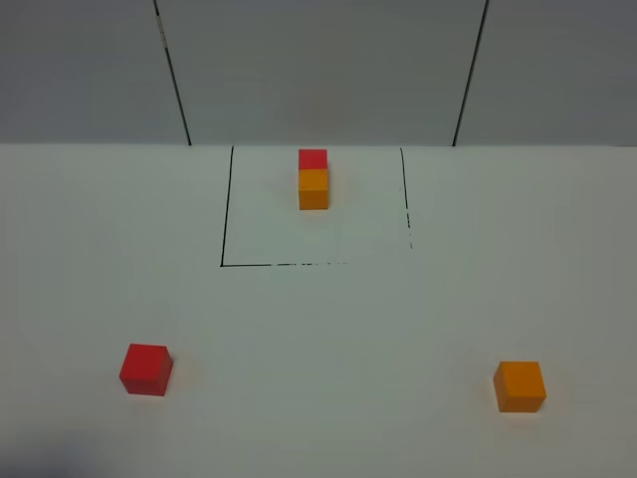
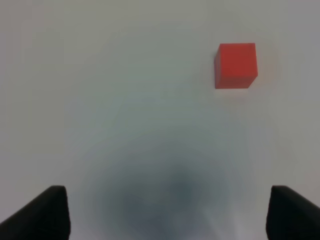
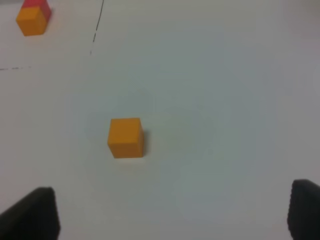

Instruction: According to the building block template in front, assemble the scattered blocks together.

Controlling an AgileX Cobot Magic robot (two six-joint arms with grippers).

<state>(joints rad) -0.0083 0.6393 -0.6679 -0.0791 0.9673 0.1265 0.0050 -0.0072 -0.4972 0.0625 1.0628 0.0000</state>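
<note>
We are noting the left gripper [image 2: 170, 210] and right gripper [image 3: 175, 205] both spread, pinching nothing. The red block [image 1: 146, 368] is lying at 7 o'clock from the template [image 1: 313, 179], ahead of the left gripper; the orange block [image 1: 520, 385] around 4:30, ahead of the right. The arms are falling outside the high view, only dark fingertips [image 2: 45, 215] showing

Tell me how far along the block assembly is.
Nothing looks done yet: the red cube and the orange cube lie far apart, unjoined. In hand: nothing. The left gripper is open and empty with the red cube ahead of it, and the right gripper is open with the orange cube ahead. Left to do: grasp both and join them like the template pair.
</note>
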